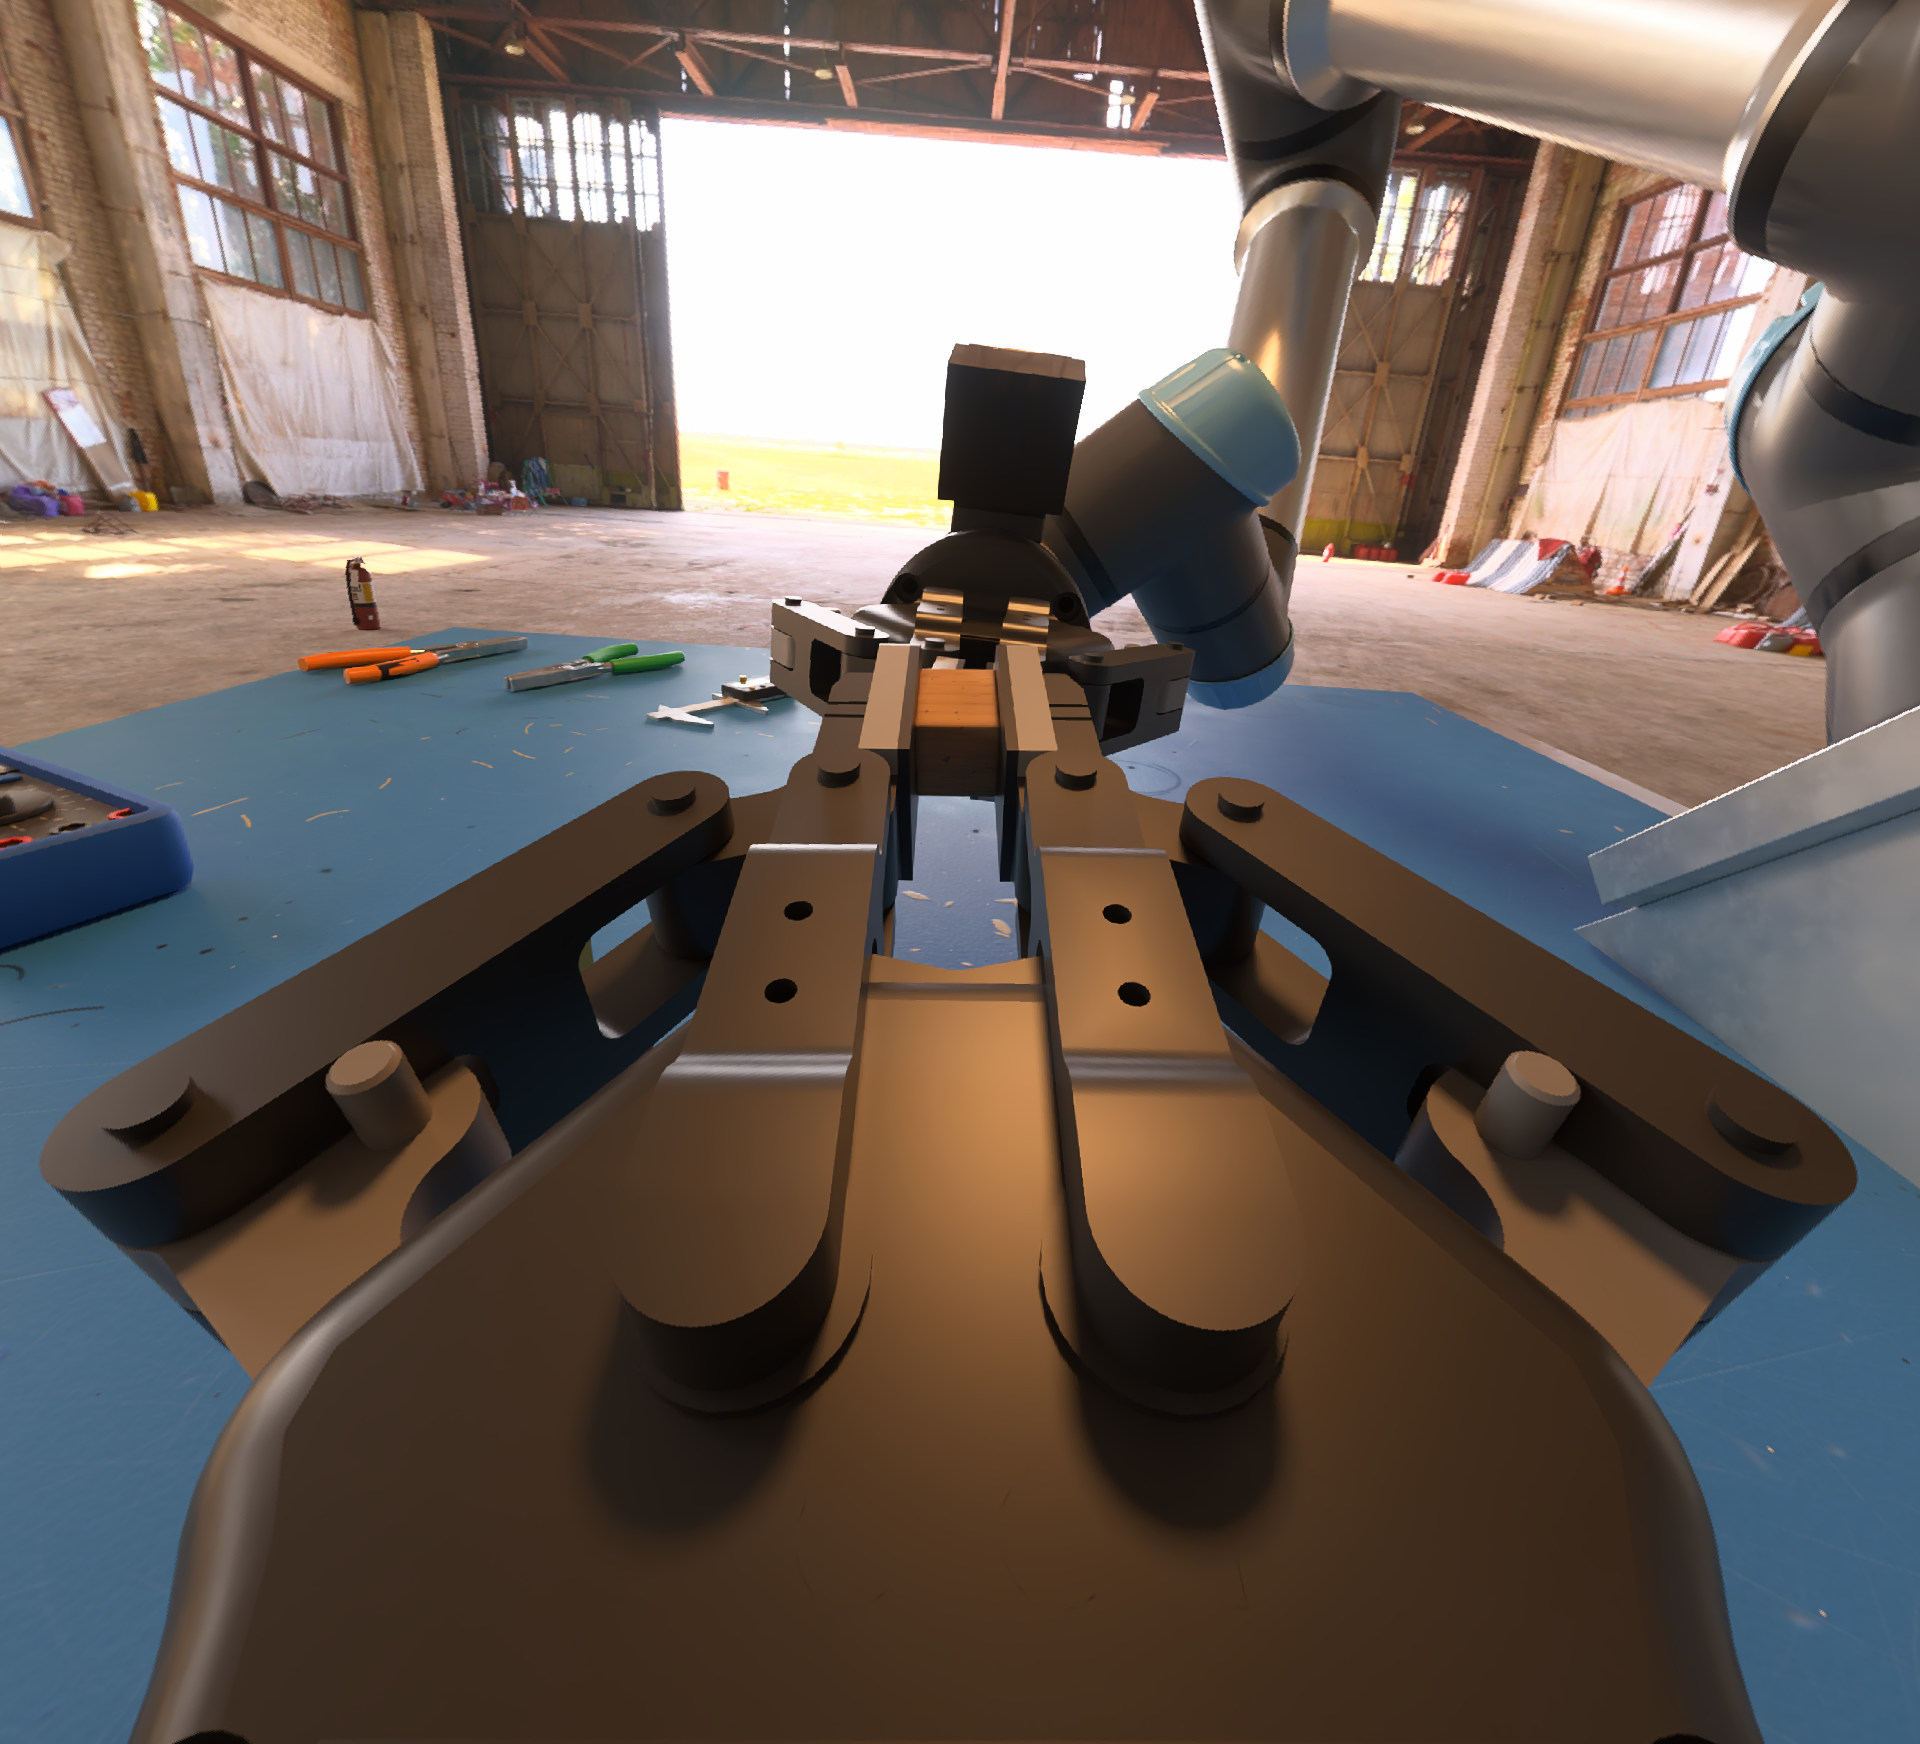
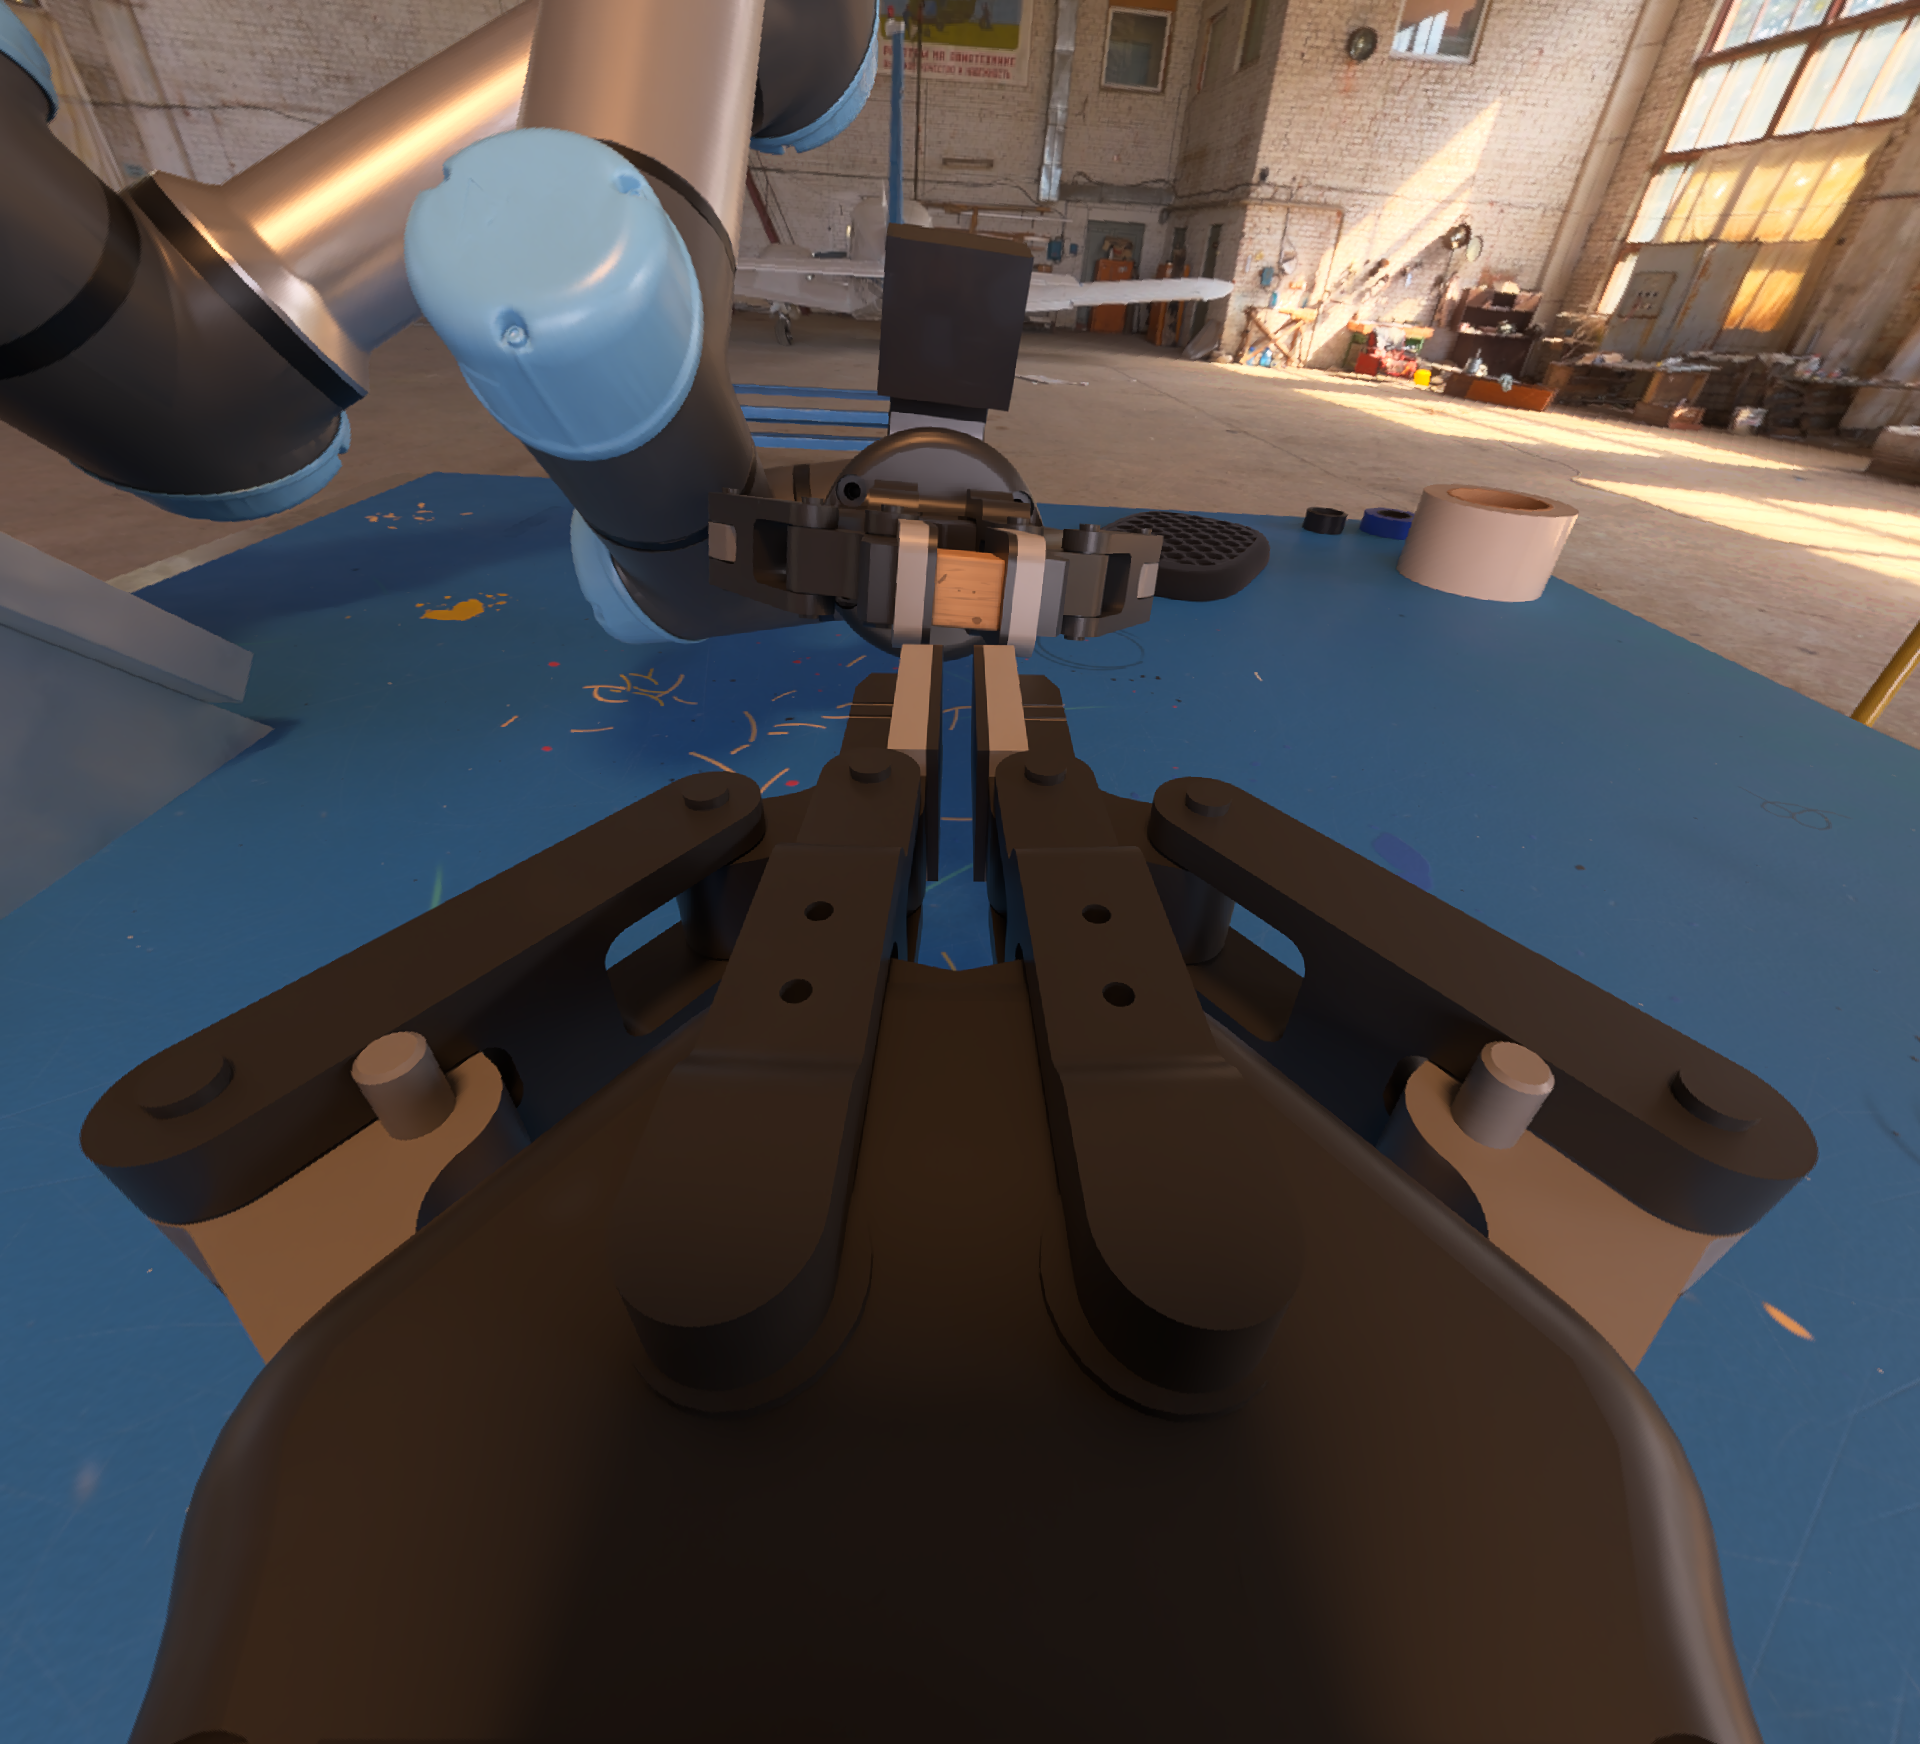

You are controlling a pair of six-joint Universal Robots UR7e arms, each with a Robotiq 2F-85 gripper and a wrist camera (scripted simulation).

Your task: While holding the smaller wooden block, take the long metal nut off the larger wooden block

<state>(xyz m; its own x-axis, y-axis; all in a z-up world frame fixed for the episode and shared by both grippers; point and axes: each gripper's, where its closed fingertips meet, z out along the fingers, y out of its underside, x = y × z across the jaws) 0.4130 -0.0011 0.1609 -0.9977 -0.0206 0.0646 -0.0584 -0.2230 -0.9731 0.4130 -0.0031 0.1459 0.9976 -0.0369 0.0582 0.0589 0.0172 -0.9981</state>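
Note:
My left gripper [image 1: 957, 723] is shut on a small wooden block [image 1: 956, 702] and holds it above the blue table [image 1: 312, 863]. The same block [image 2: 966, 598] shows between the left gripper's pads in the right wrist view. My right gripper [image 2: 957, 671] faces the left one head-on, with its fingertips just short of the block. Its fingers stand almost together with a narrow slit, and I see nothing in the slit. The right gripper also shows in the left wrist view [image 1: 979, 629], behind the block. I see no long metal nut and no second block.
Orange-handled pliers [image 1: 405, 660], green-handled pliers [image 1: 603, 666], a caliper [image 1: 717, 705] and a blue case [image 1: 62, 853] lie left. A metal plate [image 1: 1766, 863] stands right. A tape roll [image 2: 1486, 541] and a black honeycomb pad [image 2: 1195, 551] lie behind. The left arm [image 2: 582, 344] hangs close.

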